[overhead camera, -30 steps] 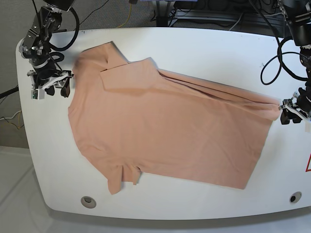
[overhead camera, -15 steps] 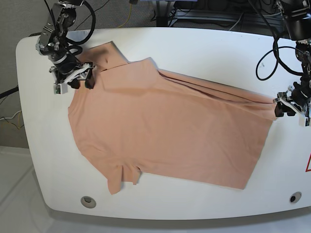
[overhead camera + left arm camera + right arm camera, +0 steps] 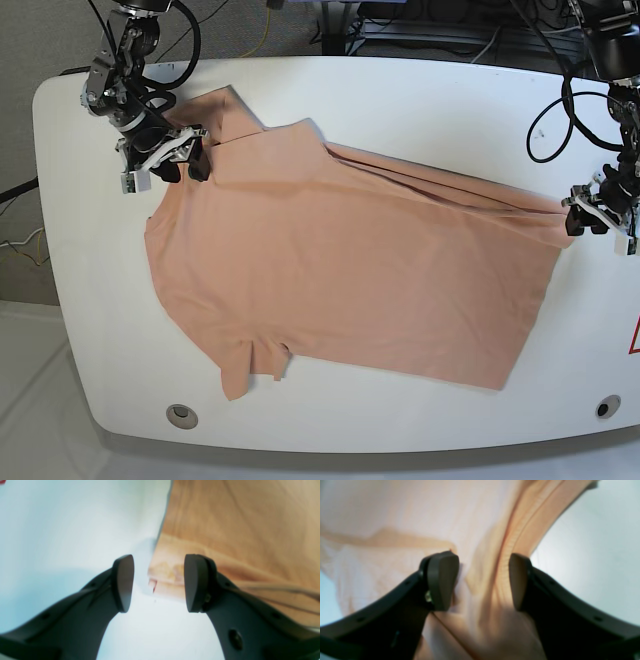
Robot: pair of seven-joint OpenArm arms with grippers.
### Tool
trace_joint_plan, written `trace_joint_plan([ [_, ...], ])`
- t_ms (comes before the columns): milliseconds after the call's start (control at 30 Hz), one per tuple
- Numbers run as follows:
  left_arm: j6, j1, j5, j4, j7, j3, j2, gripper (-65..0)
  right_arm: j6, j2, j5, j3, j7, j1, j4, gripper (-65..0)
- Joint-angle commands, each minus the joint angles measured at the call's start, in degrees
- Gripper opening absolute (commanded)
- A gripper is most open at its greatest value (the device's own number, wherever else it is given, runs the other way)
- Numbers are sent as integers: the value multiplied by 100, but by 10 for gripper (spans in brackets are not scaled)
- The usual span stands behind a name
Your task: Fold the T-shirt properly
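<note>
The table (image 3: 400, 90) is covered across most of its middle by the T-shirt (image 3: 340, 270), which lies flat with its far side already folded over and one sleeve (image 3: 250, 370) pointing at the near rim. Bare white room is left all round (widest along the far edge and at the near corners), so lifted cloth can be carried inward without being crowded; the shirt's hem end, however, lies close to the table's side where the left gripper (image 3: 598, 218) stands.

The main risk is judged to be an uneven pick. The right gripper (image 3: 482, 582) is held about half open astride the ribbed collar (image 3: 512, 545), nothing yet pinched; if it is closed there, only the collar or a single layer may be caught and the shoulder dragged askew. The left gripper (image 3: 157, 582) is likewise half open and empty, with the hem corner (image 3: 165, 572) between its jaws but only just reached, so the corner could slip out, or be pushed away by the descending fingers. If one side is raised before the other, the existing fold may be pulled open.
</note>
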Motion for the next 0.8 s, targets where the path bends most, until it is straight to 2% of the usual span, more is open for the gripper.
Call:
trace_joint_plan([
  [0, -13, -53, -69, 136, -112, -25, -110, -350, -74, 89, -115, 51, -206, -48, -25, -301],
  [467, -30, -223, -112, 99, -98, 12, -167, -348, 30, 96, -232, -48, -347, -71, 55, -308],
  [767, -183, -168, -119, 145, -75, -21, -169, -351, 102, 143, -161, -41, -560, -108, 336, -302],
])
